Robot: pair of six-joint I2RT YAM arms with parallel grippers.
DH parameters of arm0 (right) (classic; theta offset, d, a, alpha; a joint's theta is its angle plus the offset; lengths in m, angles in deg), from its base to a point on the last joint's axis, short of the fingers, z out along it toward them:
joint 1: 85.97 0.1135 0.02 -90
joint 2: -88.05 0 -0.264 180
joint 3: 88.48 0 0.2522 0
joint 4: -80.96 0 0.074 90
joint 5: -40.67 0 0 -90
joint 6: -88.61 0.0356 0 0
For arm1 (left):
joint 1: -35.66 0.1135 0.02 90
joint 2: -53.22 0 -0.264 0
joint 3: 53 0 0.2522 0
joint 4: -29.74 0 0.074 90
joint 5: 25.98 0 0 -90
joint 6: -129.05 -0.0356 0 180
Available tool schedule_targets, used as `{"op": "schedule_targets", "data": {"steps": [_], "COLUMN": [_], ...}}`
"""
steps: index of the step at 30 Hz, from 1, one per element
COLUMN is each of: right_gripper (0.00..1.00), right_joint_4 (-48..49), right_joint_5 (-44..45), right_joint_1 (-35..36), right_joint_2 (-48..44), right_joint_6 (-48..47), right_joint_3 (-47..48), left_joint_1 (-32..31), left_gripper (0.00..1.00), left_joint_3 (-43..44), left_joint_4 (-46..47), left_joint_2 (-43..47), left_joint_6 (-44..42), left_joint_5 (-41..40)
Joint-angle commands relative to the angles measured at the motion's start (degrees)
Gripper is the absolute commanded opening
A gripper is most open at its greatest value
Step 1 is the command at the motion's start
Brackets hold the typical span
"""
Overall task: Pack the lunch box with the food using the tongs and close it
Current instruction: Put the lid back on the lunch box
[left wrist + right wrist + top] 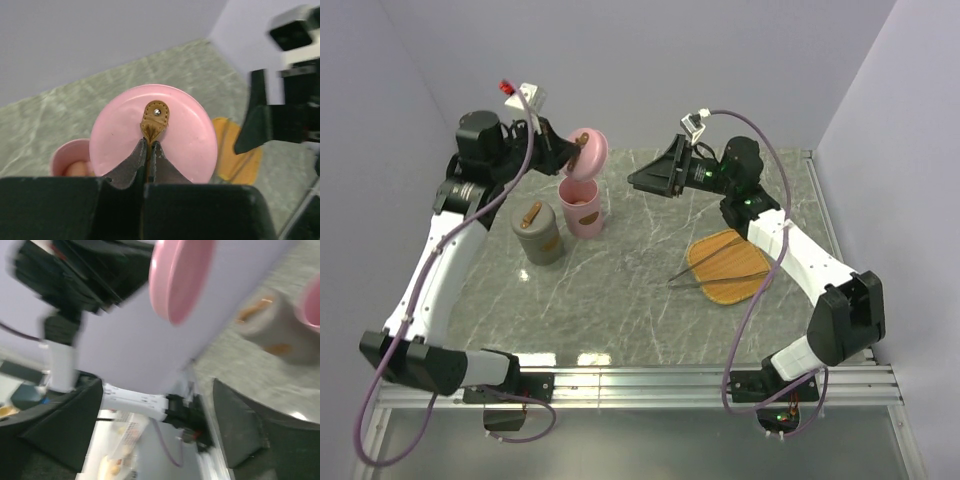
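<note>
Evidently down to the closing step. Find the pink lunch box upright on the marble table, mouth open, with a pale orange piece of food just visible inside from the left wrist view. See the pink lid hanging above that mouth, tipped up on edge rather than flat, and not squarely over it by the look of the left wrist view. Hangs by its brown leather tab alone. Note the left gripper pressed together on the middle of that tab.

Expect trouble mainly from that thin hold. Lets the lid swing or twist on the soft strap, so may meet the rim at a slant, catch one side, and sit crooked or jam instead of seating. Could also nudge the box sideways or tip it if lowered off-centre, spilling the contents. Watch too for the tab slipping out of the pinch and dropping the lid.

Just beside the box, mind the grey container with its own brown tab, near enough to be clipped by the arm on the way down. Further right, note the right gripper spread wide and holding nothing, hovering near the lid; risks a bump with the left arm on any move inward. Beyond it, see the silver tongs lying across the orange tray, well apart from the box. No food visible on that tray.
</note>
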State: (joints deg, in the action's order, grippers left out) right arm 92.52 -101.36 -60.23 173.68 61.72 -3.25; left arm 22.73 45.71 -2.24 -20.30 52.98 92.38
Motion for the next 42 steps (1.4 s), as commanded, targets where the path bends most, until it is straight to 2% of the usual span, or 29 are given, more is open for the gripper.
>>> {"op": "schedule_targets", "data": {"steps": [1,2,6,8,14,24,42], "right_gripper": [0.99,1.0,1.0,1.0,1.0,1.0,1.0], "right_joint_4": [-18.17,-24.81,-40.68,-47.34,-51.94,-58.81,-56.7], "right_joint_5": [-1.14,-0.8,2.28,5.16,12.73,19.07,18.37], "right_joint_1": [-2.26,-2.62,-3.85,-4.29,-5.61,-6.49,-6.75], "right_joint_2": [-2.92,-3.09,-4.15,-5.28,-11.52,-14.7,-15.14], "right_joint_6": [-17.29,-23.67,-37.69,-44.26,-52.37,-58.54,-56.96], "right_joint_3": [4.03,5.08,10.53,11.85,11.33,14.14,12.83], "left_joint_1": [0.27,0.27,0.27,0.18,-0.17,-2.01,-3.95], "left_gripper": [0.0,0.0,0.0,0.0,0.0,0.0,0.0], "left_joint_3": [7.85,9.52,20.14,21.57,23.07,21.14,17.53], "left_joint_4": [-13.23,-14.99,-25.7,-26.17,-29.24,-26.79,-23.36], "left_joint_2": [-4.87,-8.01,-16.73,-19.28,-25.52,-29.84,-33.18], "left_joint_6": [-9.53,-10.67,-13.31,-15.15,-16.57,-16.75,-16.22], "left_joint_5": [-9.27,-11.81,-16.93,-18.59,-20.71,-21.86,-24.84]}}
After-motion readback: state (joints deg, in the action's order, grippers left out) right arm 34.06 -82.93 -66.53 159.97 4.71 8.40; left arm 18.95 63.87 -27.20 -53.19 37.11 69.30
